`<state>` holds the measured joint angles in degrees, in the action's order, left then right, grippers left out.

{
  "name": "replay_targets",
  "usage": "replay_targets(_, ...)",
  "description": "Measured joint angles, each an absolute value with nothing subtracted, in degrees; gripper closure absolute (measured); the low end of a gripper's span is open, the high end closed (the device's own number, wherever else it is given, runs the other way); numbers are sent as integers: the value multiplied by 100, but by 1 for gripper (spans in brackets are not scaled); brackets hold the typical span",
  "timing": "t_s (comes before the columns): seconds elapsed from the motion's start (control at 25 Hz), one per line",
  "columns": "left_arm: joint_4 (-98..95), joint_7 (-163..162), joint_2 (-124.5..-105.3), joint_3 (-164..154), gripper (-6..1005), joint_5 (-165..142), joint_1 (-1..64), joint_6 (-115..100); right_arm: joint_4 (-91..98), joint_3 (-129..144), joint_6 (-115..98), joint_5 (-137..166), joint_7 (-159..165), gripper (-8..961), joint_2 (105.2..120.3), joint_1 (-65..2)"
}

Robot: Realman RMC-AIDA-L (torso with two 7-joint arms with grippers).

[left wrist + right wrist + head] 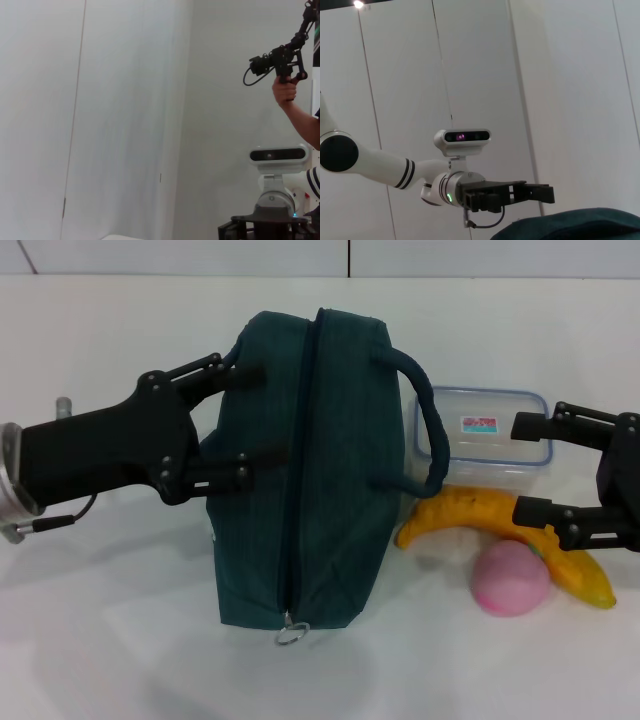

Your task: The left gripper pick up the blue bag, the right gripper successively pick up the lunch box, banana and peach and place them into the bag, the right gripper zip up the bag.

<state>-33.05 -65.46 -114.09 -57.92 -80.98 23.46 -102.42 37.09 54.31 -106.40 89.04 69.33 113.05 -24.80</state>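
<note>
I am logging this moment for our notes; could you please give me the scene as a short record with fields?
bag: blue bag lying on white table, zipper closed
left gripper: left gripper open at the bag's left side
right gripper: right gripper open, over the banana and lunch box
lunch box: beside bag, lid on
banana: in front of lunch box
peach: peach by the banana

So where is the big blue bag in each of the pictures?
Head view: the blue bag fills the middle of the table, zipped shut, with the left hand at its side.
Left wrist view: not in it; only wall, a person's arm and a robot head show.
Right wrist view: just a curved bit of it along the bottom edge.
Shared landmark: the left hand shows in the head and right wrist views.
</note>
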Motion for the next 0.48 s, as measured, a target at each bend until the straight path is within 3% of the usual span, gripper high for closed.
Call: replay_targets(0.48, -3305, -6501, -11449, -5789, 129, -8116, 2330, -10239, 3709, 5425, -10653, 8903, 6919, 87, 11296, -2409)
